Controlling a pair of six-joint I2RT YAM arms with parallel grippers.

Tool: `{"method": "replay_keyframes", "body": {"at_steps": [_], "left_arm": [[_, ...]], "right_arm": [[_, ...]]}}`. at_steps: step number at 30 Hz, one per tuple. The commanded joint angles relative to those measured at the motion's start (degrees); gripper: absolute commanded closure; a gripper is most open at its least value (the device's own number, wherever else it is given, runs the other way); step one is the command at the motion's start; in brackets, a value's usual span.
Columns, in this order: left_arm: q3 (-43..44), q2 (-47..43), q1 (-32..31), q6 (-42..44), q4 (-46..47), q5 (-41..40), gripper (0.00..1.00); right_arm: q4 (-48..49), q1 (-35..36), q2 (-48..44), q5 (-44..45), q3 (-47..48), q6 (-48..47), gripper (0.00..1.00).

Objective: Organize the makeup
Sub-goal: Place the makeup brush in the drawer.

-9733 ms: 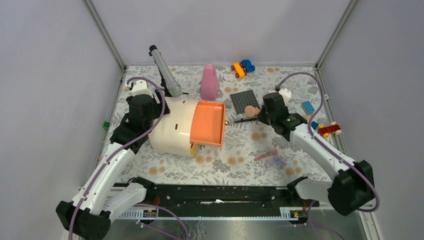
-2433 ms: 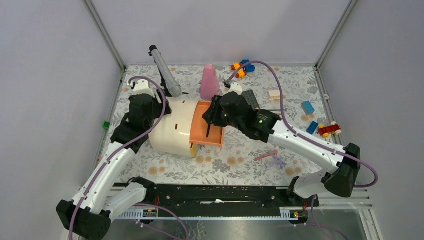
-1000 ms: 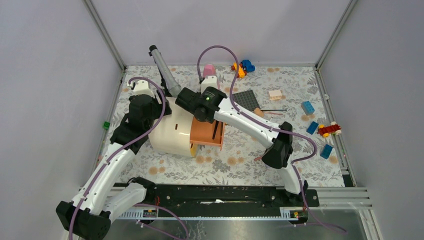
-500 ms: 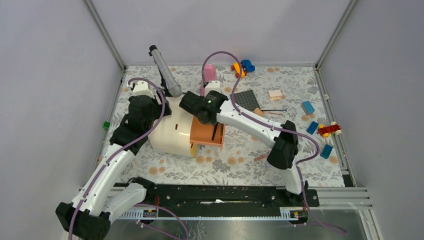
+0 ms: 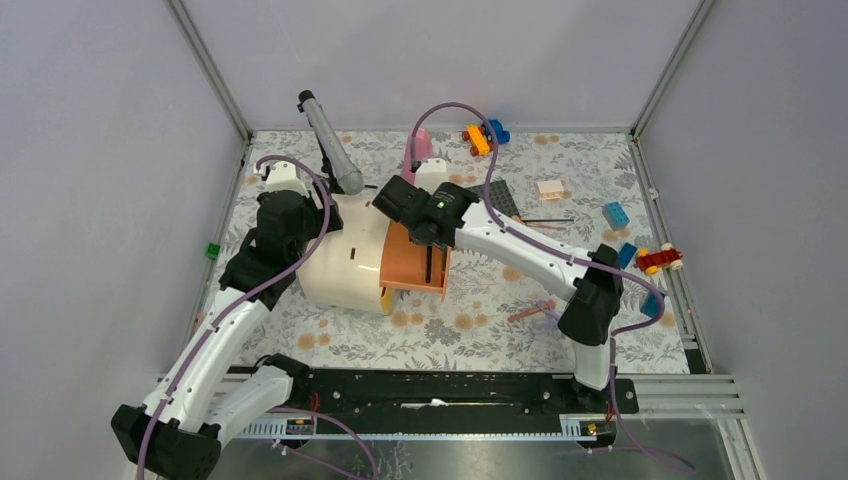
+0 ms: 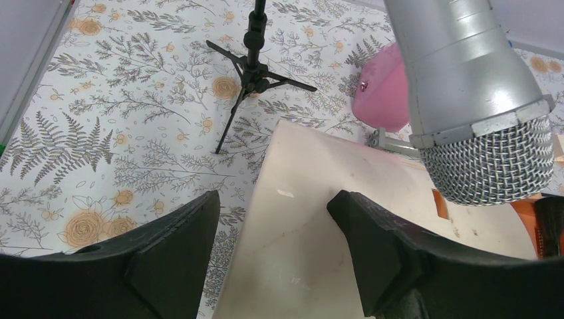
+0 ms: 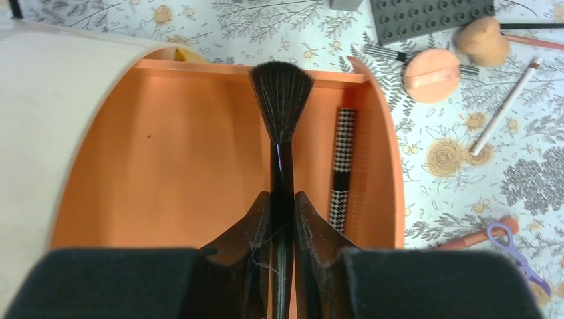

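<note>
The orange drawer (image 7: 166, 166) juts from the cream case (image 7: 46, 86) and holds a checkered tube (image 7: 342, 166) lying along its right wall. The right gripper (image 7: 281, 199) is pinched tight on the handle of a black-bristled brush (image 7: 281, 100), held over the drawer. A round puff (image 7: 431, 74) and an egg sponge (image 7: 481, 36) lie outside it. The left gripper (image 6: 273, 206) stands partly apart over the case; whether it presses the case is unclear. A microphone (image 6: 472, 100) hides part of the case.
</note>
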Motion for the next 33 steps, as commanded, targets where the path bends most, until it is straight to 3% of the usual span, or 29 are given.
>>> {"method": "replay_keyframes", "body": {"at_steps": [1,10,21,29,33], "left_arm": [[-0.6,-0.5,0.2,0.9,-0.3,0.6,0.25],[-0.5,-0.2,0.2,0.9,-0.2,0.6,0.25],[-0.6,-0.2,0.2,1.0,-0.2,0.3,0.25],[-0.5,-0.1,0.2,1.0,-0.2,0.4,0.25],[-0.5,-0.1,0.2,1.0,-0.2,0.5,0.25]], "right_arm": [[6.0,0.2,-4.5,-4.2,-2.7,-7.2,0.91],[16.8,0.2,-10.7,-14.1,-11.7,-17.1,0.86],[22.5,0.2,-10.3,-22.8,-13.2,-22.8,0.87],[25.1,0.2,-14.2,-19.1,-15.0,-20.2,0.56],[25.4,0.2,-17.7,-15.4,-16.3,-19.1,0.51]]}}
